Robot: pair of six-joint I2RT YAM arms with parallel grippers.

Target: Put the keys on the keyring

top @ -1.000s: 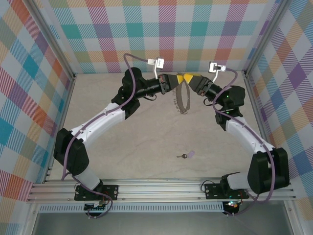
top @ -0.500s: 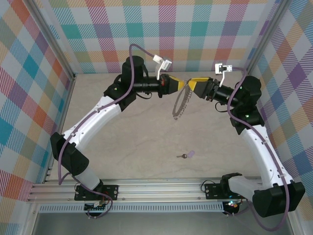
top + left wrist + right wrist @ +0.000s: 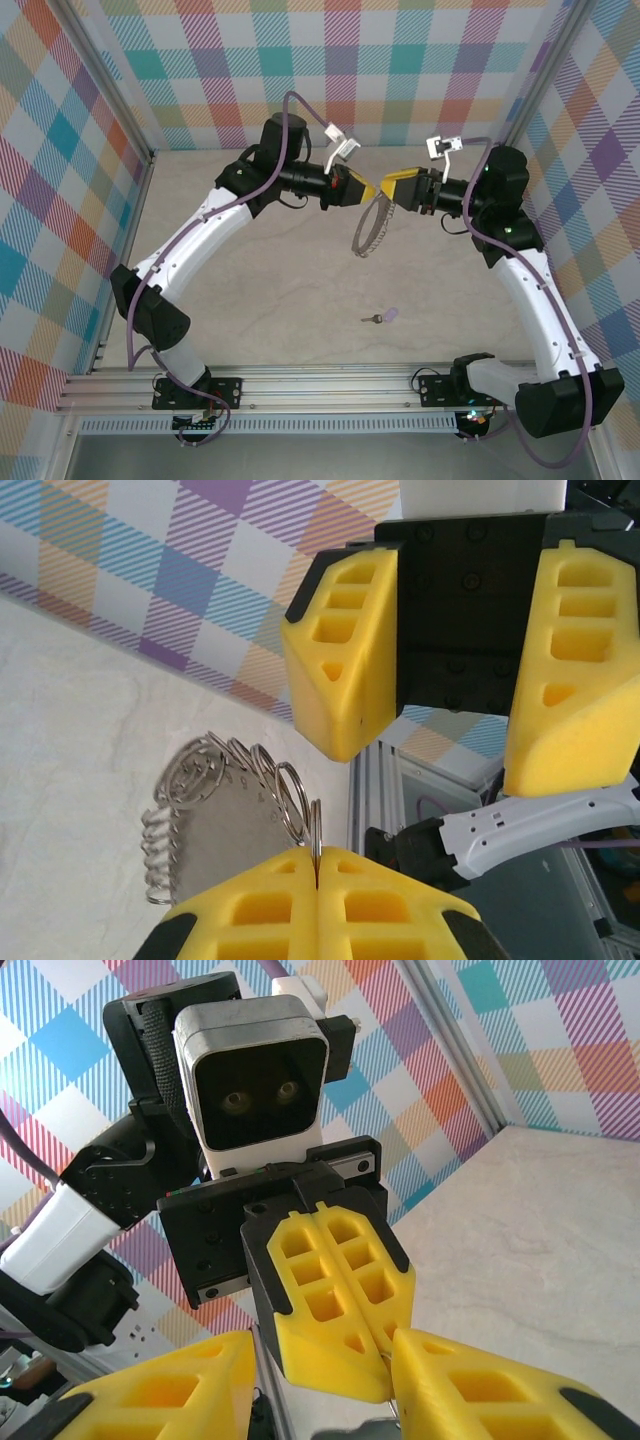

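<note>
Top external view has the left gripper (image 3: 367, 190) lifted off the table (image 3: 280, 270), its jaws pressed fully together on the top edge of the keyring (image 3: 357, 236), which hangs below them, tilted and nearly edge-on. The right gripper (image 3: 394, 188) faces it just beside the ring's top, jaws partly apart and holding nothing. The key (image 3: 381, 316) lies alone on the table, well apart from the ring on the side nearer the arm bases. The step looks like a second hold or a handover. To do it well, the right jaws should come onto the wire beside the left fingers (image 3: 300, 900), not over them, and close before the left lets go, so the ring cannot swing or drop. From the right wrist, the ring is almost wholly hidden behind the left fingers. Where the wire splits to take a key cannot be made out, and the key's hole is too small to see.
</note>
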